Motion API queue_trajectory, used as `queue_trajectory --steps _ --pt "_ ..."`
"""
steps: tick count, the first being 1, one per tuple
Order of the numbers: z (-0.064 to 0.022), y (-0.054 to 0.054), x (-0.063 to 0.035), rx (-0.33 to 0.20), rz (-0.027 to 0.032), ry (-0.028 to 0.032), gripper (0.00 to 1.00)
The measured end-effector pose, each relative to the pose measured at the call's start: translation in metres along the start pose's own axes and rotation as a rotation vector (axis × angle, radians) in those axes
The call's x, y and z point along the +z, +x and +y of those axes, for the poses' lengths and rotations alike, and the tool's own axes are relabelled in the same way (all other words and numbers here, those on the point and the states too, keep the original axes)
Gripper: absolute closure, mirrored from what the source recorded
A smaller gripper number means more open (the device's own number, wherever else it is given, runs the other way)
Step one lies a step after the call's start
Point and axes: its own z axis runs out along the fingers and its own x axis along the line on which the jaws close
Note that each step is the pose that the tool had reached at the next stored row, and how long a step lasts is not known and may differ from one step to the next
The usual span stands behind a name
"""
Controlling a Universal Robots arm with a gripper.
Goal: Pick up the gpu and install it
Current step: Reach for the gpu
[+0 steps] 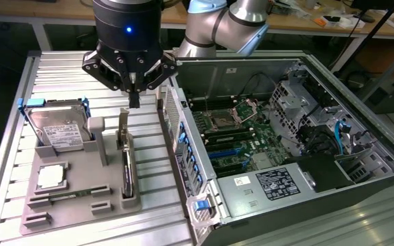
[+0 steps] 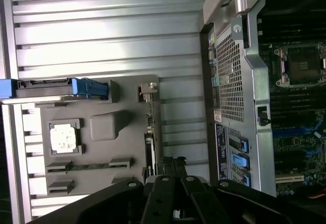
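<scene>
The gpu [image 1: 125, 166] is a thin dark card standing on edge in a slot of the grey holder [image 1: 80, 212], with its silver bracket [image 1: 123, 128] rising at the far end. In the wrist view the gpu [image 2: 149, 145] appears edge-on. My gripper [image 1: 135, 100] hangs just above the bracket end and is apart from the card. Its fingers [image 2: 173, 169] are pressed together with nothing between them, so it is shut and empty.
On the same holder sit a silver hard drive [image 1: 60, 128] with blue corners, a CPU [image 1: 50, 177] and a green memory stick [image 1: 70, 195]. The open PC case [image 1: 307, 174], with the motherboard [image 1: 238, 138] exposed, stands close on the exterior view's right of the gpu.
</scene>
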Motion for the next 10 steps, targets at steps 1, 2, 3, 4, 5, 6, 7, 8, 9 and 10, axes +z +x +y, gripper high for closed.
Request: queue_trajectory --steps 1,2,3,4,5,6,7,8,9,10 --pt "-0.0004 0.001 0.0000 0.000 0.0000 0.0000 0.89" --pt "-0.0008 0.002 -0.0001 0.000 0.0001 0.0001 0.89" --pt "-0.0011 0.003 -0.0002 0.000 0.0001 0.0001 0.89" --pt "-0.0015 0.004 -0.0003 0.000 0.0001 0.0001 0.89" --pt "-0.0019 0.006 -0.0003 0.000 0.0001 0.0001 0.89" --pt "-0.0025 0.008 -0.0003 0.000 0.0000 0.0001 0.89" --pt "-0.0028 0.009 -0.0004 0.000 0.0001 0.0001 0.89" --pt "-0.0032 0.010 -0.0004 0.000 0.0001 0.0001 0.89" --pt "-0.0037 0.012 -0.0005 0.000 0.0000 0.0000 0.89" --pt "-0.0041 0.013 -0.0005 0.000 0.0000 0.0000 0.89"
